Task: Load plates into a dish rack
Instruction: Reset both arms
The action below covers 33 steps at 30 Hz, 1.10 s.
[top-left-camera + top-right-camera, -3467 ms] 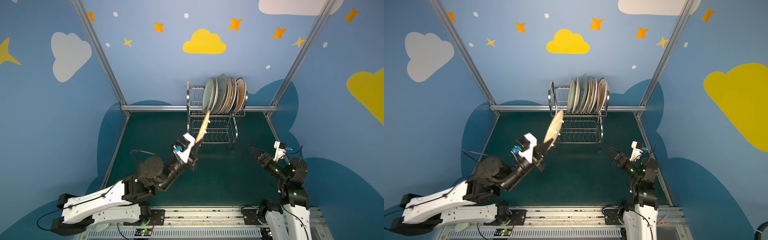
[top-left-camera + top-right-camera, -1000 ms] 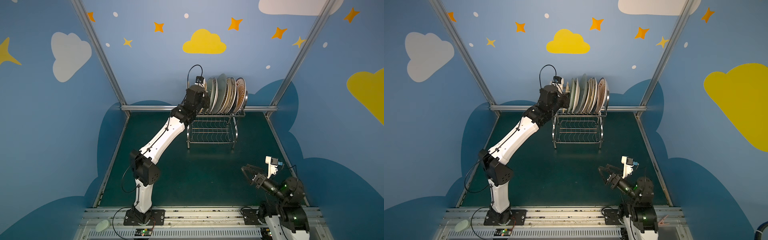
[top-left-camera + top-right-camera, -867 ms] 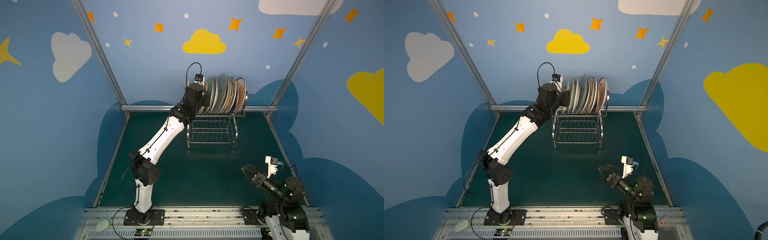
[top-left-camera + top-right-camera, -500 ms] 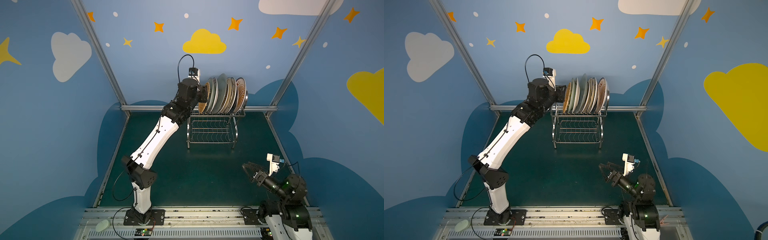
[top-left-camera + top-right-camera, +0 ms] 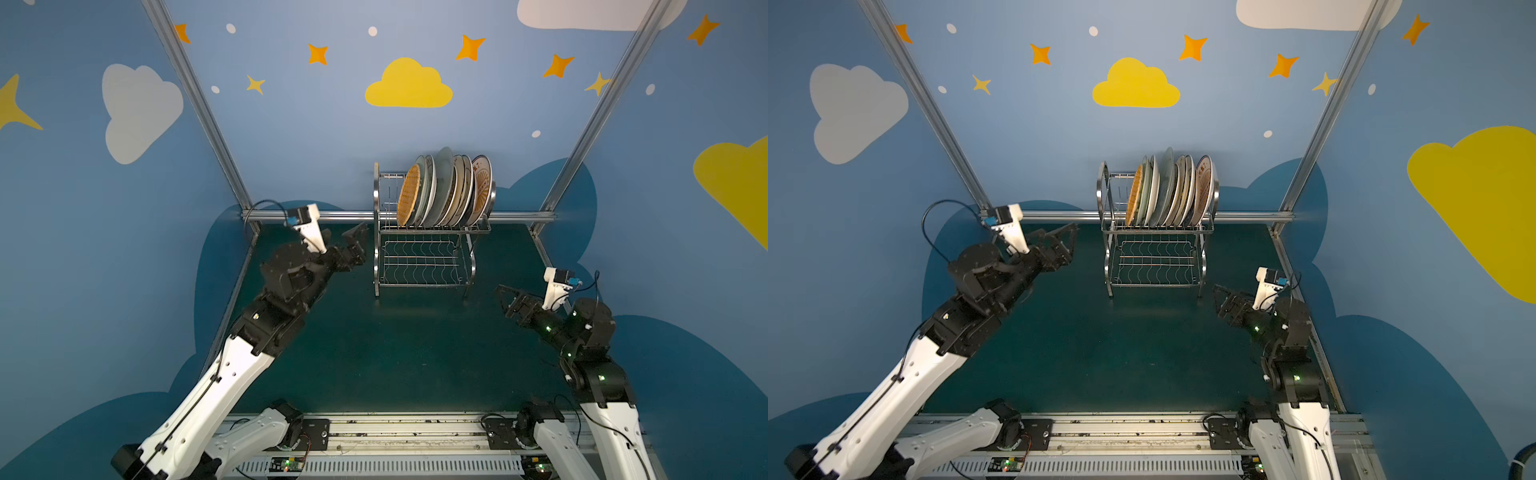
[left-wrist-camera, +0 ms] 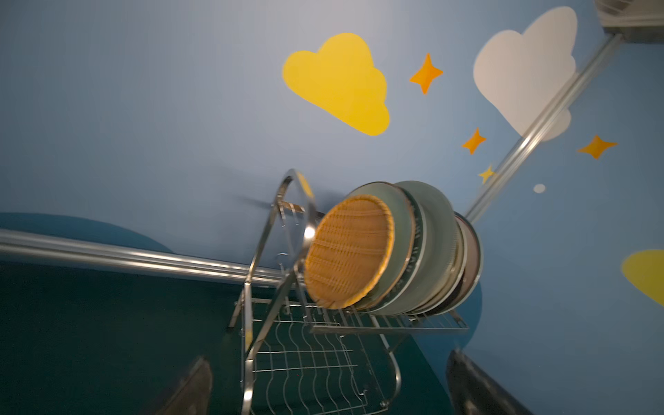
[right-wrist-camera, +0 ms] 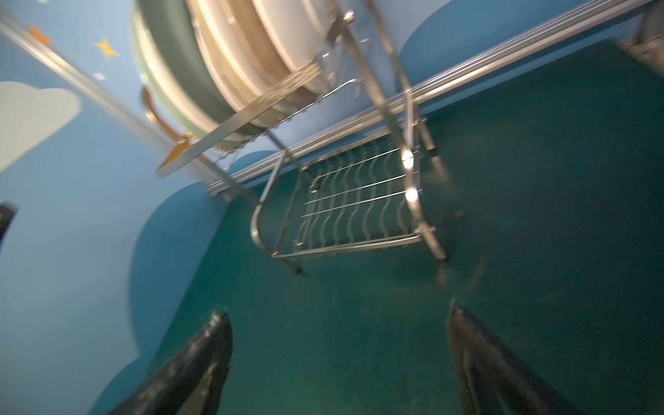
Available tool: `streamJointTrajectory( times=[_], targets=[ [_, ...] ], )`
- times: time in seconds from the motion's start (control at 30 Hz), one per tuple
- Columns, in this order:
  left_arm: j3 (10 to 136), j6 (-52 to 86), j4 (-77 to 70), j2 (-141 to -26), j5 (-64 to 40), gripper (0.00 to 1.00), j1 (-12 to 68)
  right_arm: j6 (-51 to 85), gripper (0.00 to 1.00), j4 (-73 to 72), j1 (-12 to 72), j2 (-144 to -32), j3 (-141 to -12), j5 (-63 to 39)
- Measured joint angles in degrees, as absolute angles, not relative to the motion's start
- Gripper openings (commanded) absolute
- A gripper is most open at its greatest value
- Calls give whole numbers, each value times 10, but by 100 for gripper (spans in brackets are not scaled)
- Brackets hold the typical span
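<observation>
Now that the plates (image 5: 451,193) stand on the rack's (image 5: 422,266) top shelf, nothing is held.
The end woven plate (image 5: 408,194) could tip if the left gripper (image 5: 353,246), jaws wide beside the rack, clips it; a moment ago that gripper was up at the plates. The right gripper (image 5: 505,301), also wide, hangs before the rack.

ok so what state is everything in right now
orange woven plate: standing on edge in the upper shelf, at the row's end nearest the left arm, not gripped
other plates: standing on edge in a row beside it
dish rack: upright, lower shelf bare
left gripper: open, empty
right gripper: open, empty
</observation>
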<state>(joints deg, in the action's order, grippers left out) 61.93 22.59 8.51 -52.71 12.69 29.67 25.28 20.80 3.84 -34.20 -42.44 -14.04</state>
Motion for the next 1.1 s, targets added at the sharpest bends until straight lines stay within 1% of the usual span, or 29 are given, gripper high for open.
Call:
streamJointTrajectory(
  times=[0.1,0.2,0.3,0.4,0.53,0.67,0.77,0.87,1.1],
  targets=[
    [504,235,83,-475,217,100,270,210,92,145,32,-354,-370,-70],
    [408,235,45,-475,311,100,240,170,92,75,19,-377,-297,-27],
    [324,218,-4,-514,368,100,201,140,92,12,0,-409,-231,-2],
    [293,200,-43,-578,388,100,151,118,93,-48,-24,-436,-185,13],
    [276,167,-143,-673,399,100,104,112,92,-101,-55,-479,-167,23],
    [213,129,-290,-761,395,100,76,116,93,-124,-69,-520,-168,31],
    [206,117,-322,-813,377,100,55,116,93,-137,-72,-563,-175,34],
    [226,109,-341,-828,357,100,45,114,92,-150,-76,-597,-181,31],
    [209,106,-402,-801,277,100,5,114,92,-204,-79,-639,-189,-2]
  ],
)
